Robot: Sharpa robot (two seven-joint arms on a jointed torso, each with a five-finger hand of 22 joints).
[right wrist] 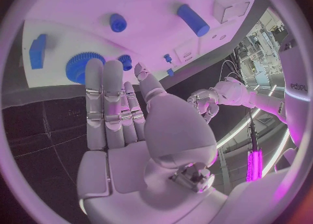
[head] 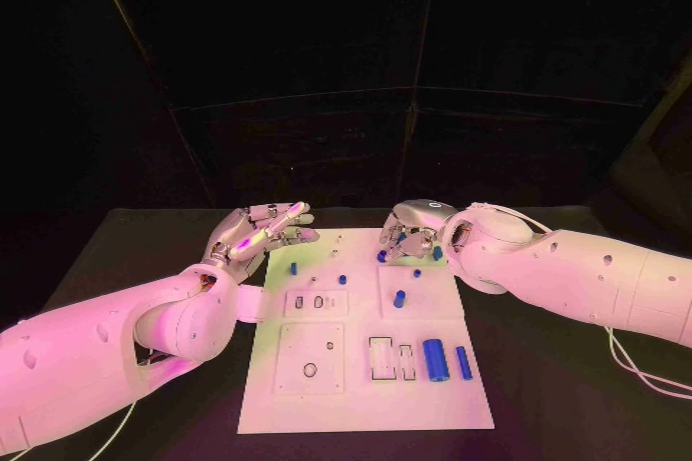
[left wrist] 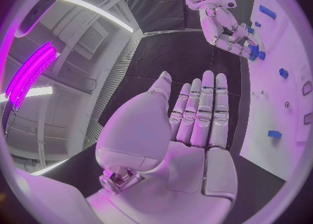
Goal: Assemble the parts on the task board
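At centre frame of the head view I see the task board [head: 361, 381] lying lengthwise away from me, with the parts spread over it. My right hand [head: 408, 236] hovers over the board's upper right corner, fingers extended and slightly apart, grasping nothing; the right wrist view shows a toothed blue gear [right wrist: 83, 67] just beyond its fingertips [right wrist: 104, 72], with a small blue peg [right wrist: 118, 22] and a blue cylinder [right wrist: 193, 19] further across the board. My left hand [head: 260, 231] floats off the board's upper left edge, palm released, fingers straight and empty. I judge the gear to be the nearest part: it lies directly ahead of the right hand. The large blue cylinder [head: 433, 360] at lower right lies with its long axis along the board's length, well apart from both hands.
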